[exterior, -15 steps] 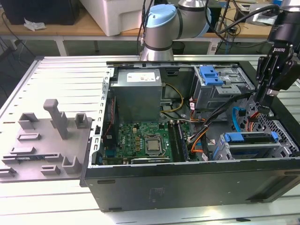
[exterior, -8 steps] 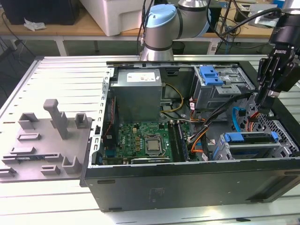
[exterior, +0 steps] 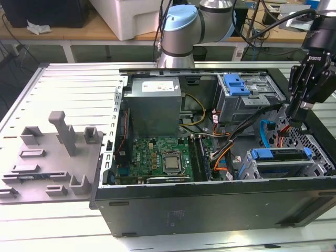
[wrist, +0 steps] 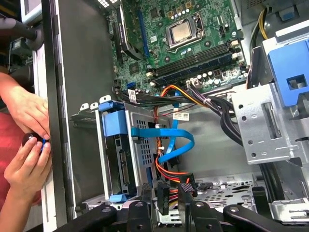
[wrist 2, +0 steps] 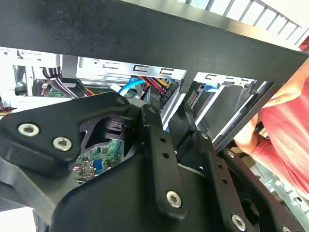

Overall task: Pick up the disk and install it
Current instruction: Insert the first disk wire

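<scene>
The disk (exterior: 279,164) lies in the grey drive bay at the case's front corner on the exterior view's right, its blue carrier rail (exterior: 278,154) along the top edge. In the first wrist view the disk (wrist: 120,162) shows its connector side, framed by the blue rail (wrist: 113,124). My gripper (exterior: 294,122) hangs just above and behind that bay, over the orange and red power cables. In the first wrist view the gripper (wrist: 165,192) is closed, with a black cable connector (wrist: 162,195) between the fingers. The gripper (wrist 2: 170,118) holds the connector.
The open computer case (exterior: 210,202) holds a motherboard (exterior: 163,157), a power supply (exterior: 155,105) and a blue-handled drive cage (exterior: 239,86). A blue data cable (wrist: 169,140) loops beside the disk. A person's hands (wrist: 24,145) rest at the case wall. A grey fixture plate (exterior: 47,157) lies on the exterior view's left.
</scene>
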Tool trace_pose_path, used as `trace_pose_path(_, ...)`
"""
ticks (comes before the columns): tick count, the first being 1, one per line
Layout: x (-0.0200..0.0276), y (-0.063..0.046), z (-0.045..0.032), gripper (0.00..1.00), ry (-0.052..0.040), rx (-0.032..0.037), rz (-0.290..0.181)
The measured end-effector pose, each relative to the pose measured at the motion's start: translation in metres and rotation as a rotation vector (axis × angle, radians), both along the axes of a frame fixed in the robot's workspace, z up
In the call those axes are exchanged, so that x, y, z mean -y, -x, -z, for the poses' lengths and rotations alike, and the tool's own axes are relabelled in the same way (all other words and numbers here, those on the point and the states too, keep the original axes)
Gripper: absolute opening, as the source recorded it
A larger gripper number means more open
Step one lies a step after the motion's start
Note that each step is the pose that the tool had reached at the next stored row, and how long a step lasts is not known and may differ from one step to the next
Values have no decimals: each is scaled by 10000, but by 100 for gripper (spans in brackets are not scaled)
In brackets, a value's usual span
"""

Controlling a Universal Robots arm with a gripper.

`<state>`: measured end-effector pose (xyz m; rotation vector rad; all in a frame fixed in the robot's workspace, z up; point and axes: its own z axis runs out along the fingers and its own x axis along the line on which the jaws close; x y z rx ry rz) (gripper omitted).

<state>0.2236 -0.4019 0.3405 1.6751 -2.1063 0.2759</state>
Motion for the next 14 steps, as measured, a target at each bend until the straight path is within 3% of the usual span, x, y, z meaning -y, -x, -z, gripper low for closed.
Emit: trace_pose_path(14, 76, -44, 23, 35, -3, -59, 184)
